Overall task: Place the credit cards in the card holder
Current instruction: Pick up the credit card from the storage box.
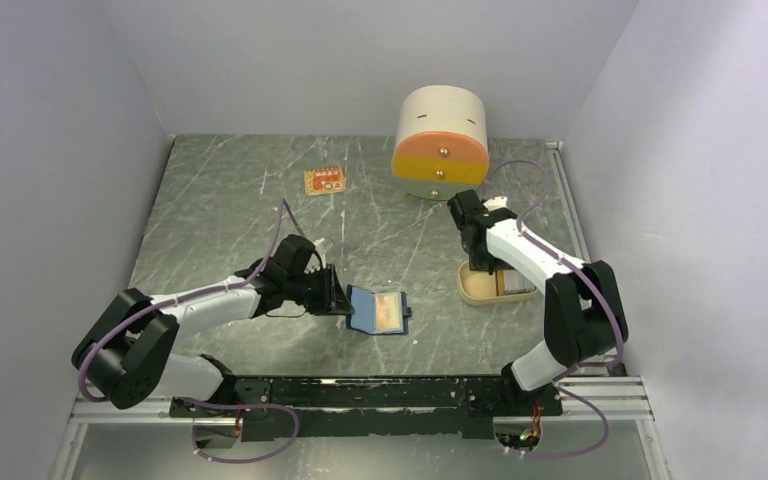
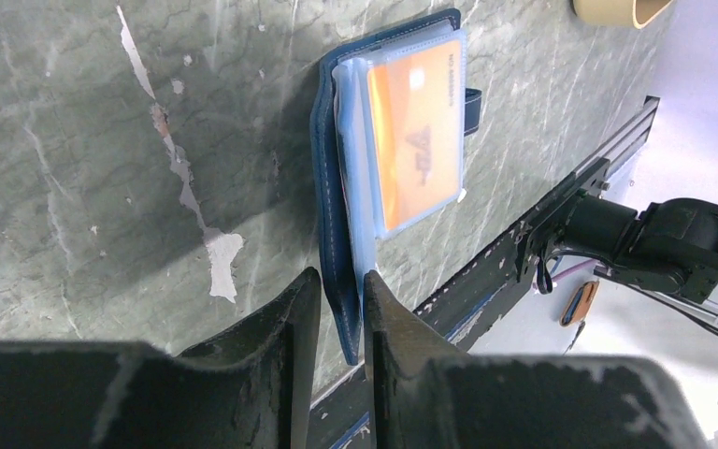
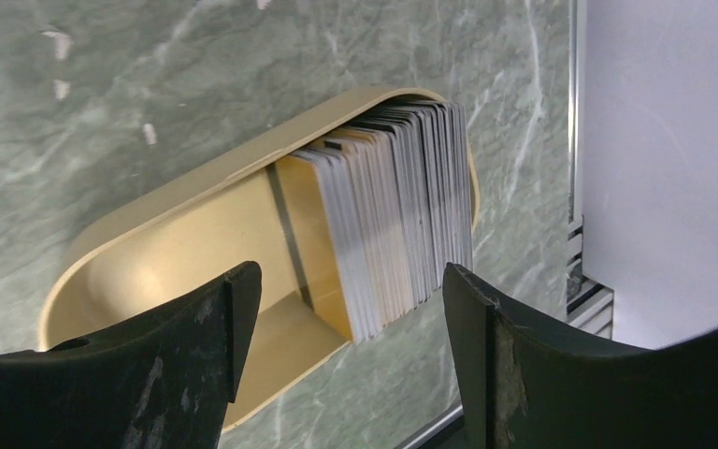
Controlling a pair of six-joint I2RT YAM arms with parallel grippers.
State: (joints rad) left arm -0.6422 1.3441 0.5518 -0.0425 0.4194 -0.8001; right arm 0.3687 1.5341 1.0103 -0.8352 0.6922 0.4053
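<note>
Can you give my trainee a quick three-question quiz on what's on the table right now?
1. True or false: the left gripper pinches the open card holder by its edge.
2. Where do the spare cards stand? A) in the tan tray B) in the round drawer unit C) loose on the table
3. Fill in: the right gripper hangs above the tray with its jaws ____.

Key: 1 true; 2 A; 3 open.

Navy card holder [image 2: 329, 159] (orange card [image 2: 421, 131] inside), beige tray [image 3: 187, 253].
</note>
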